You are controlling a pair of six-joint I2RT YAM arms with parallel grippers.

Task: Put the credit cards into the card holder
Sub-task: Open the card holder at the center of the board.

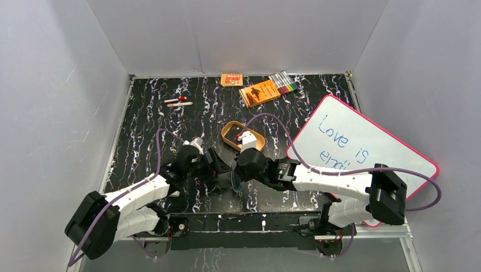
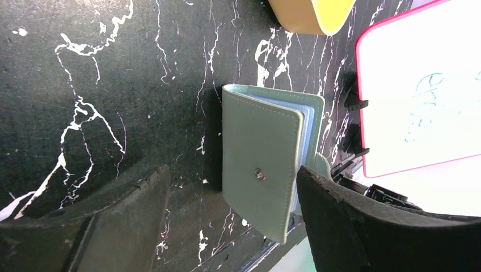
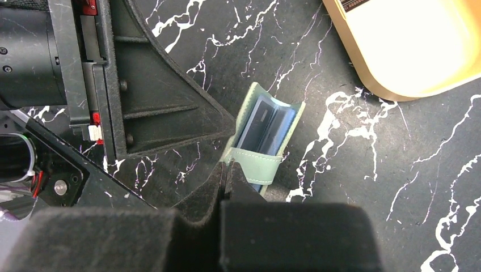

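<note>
The sage-green card holder (image 2: 261,153) is held up above the black marbled table, between the two arms in the top view (image 1: 235,180). My left gripper (image 2: 232,173) is open wide around it, with the holder close to the right finger (image 2: 351,221) and apart from the left one. From above, the right wrist view shows the holder (image 3: 245,110) slightly spread, with a dark credit card (image 3: 262,118) edge-on in its blue pockets. My right gripper (image 3: 227,167) is shut, its tips pinching the cover's edge beside the snap tab (image 3: 256,161).
A tan oval tray (image 1: 243,136) lies just behind the holder. A pink-framed whiteboard (image 1: 363,147) covers the right side. At the back lie an orange booklet (image 1: 260,92), markers (image 1: 283,84), a small orange box (image 1: 231,79) and two small sticks (image 1: 178,102). The table's front edge is close.
</note>
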